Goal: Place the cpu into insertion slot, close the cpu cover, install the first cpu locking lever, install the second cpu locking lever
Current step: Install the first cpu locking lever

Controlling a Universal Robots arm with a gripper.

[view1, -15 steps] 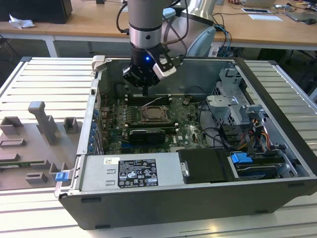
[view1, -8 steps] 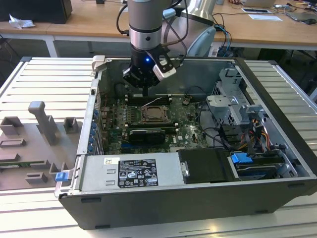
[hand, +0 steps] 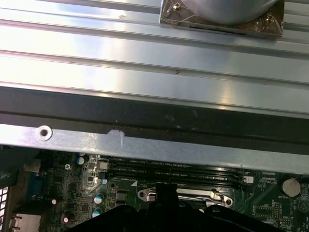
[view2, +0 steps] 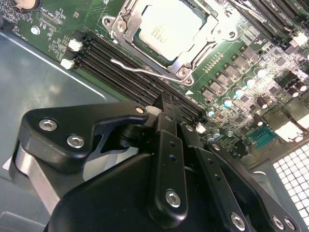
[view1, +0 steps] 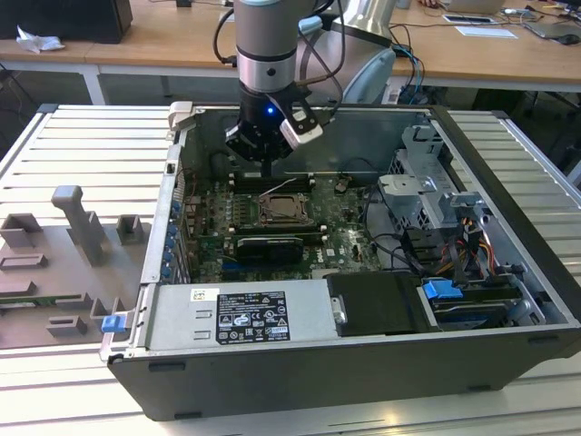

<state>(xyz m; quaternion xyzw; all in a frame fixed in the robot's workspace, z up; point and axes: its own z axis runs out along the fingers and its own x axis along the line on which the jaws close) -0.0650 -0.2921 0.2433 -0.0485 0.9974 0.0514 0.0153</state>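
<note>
Gripper (view2: 164,99) closed and empty over the memory slots (view2: 96,53).
The cpu (view2: 168,28) sits in the insertion slot (view2: 143,47) under the cpu cover (view2: 208,34); the open computer case (view1: 300,381) lies on a ribbed metal table (view1: 82,136), wooden desks (view1: 172,45) behind.

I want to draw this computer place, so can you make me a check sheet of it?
Surface: ribbed metal table, open computer case on it.
Job's things: cpu in insertion slot, cpu cover down over it; one wire lever reaches over the memory slots.
Clutter: grey blocks beside the case.
Grippers: gripper shut, above the memory slots.
Cables: black and coloured cables inside the case.
Surroundings: wooden desks behind.
</note>
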